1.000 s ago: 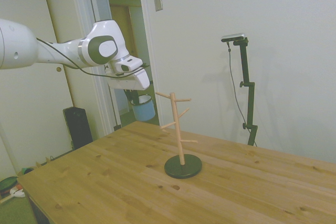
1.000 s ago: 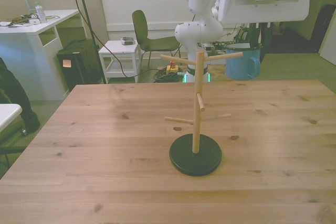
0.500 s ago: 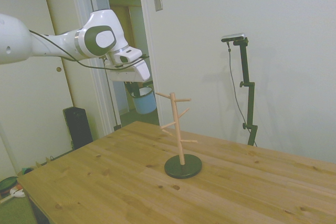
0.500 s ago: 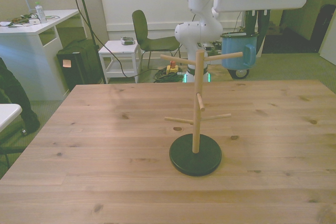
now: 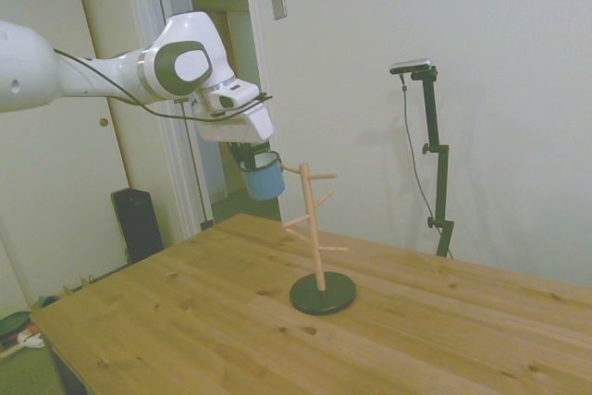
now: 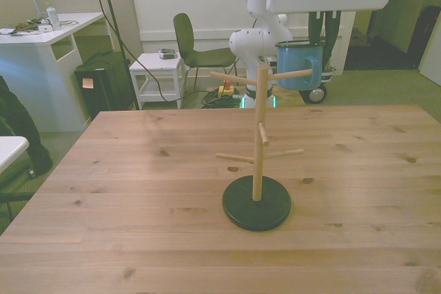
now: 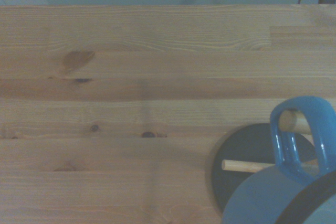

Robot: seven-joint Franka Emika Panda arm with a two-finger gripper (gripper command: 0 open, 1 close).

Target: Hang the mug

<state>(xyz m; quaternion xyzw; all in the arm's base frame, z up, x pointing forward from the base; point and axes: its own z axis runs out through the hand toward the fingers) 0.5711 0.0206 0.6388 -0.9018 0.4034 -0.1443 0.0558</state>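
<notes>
Side view, upper left to centre: the gripper [image 5: 250,150] is carrying the mug [image 5: 263,178] above the table [image 5: 185,321].
Its fingers are closing on the mug's rim; the mug is hanging upright just left of the peg stand [image 5: 318,238], level with its top pegs; in the wrist view a peg tip is showing through the mug's handle [image 7: 302,135].

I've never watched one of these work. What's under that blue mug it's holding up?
Below the mug the wrist view shows a wooden peg tip inside its handle loop, another peg, the stand's dark round base and the wooden table. The mug covers part of the base.
</notes>
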